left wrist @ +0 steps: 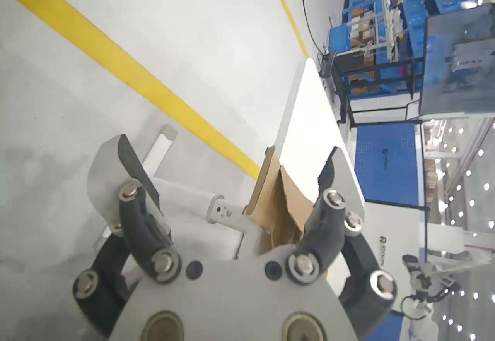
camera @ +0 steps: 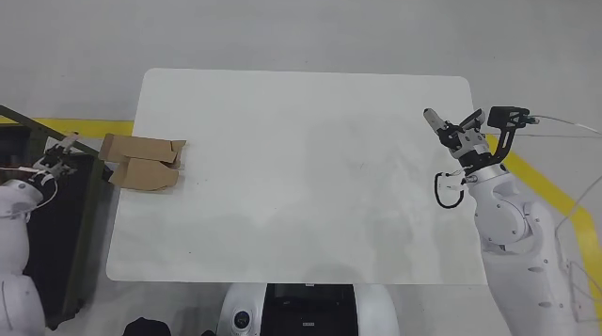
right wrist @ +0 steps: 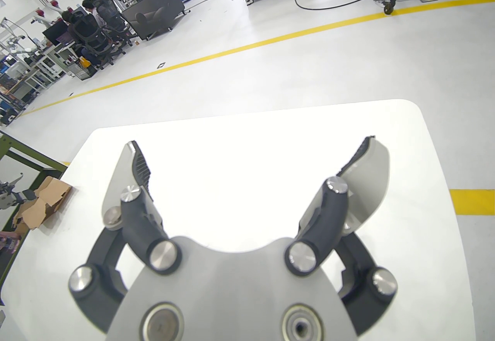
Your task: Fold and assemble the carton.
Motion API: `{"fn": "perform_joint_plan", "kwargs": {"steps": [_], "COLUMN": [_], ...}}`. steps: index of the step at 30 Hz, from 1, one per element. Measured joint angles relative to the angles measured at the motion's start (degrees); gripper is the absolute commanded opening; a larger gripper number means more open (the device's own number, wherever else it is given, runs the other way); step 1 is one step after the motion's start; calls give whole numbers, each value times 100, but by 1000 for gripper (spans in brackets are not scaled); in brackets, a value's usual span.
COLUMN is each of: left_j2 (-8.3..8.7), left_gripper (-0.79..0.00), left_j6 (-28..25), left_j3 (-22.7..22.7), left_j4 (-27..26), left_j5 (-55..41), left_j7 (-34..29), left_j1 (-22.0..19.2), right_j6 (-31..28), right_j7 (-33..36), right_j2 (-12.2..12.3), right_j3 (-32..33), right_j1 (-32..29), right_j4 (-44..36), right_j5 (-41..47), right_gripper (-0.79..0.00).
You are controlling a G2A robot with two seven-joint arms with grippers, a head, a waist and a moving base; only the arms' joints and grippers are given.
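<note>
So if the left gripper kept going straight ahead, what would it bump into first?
Most likely the brown cardboard carton at the edge of the white table. It lies straight ahead of the open left gripper, not touching it, though how far is unclear.

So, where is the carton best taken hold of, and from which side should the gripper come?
Probably the edge of the carton that sticks out past the left rim of the table, coming from that side with the open left gripper just beyond it. The carton lies fairly flat, so only the overhanging part leaves room for a finger above and below.
</note>
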Motion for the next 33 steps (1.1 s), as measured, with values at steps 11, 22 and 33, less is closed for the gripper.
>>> {"fn": "perform_joint_plan", "kwargs": {"steps": [11,22,33], "left_j2": [-186,-300,-314], "left_gripper": [0,-117,-653], "left_j6": [-262,-159,-196], "left_j3": [535,818,809], "left_j4": [105,226,335], "left_j5": [523,679,309], "left_j7": [25,49,-342], "left_j1": [-156,-328,-466], "right_j6": [0,0,0], "right_j7": [0,0,0], "right_j2": [0,0,0], "right_j3": [0,0,0], "right_j1": [0,0,0], "right_j4": [0,0,0], "right_j5": [0,0,0], "right_gripper": [0,0,0]}}
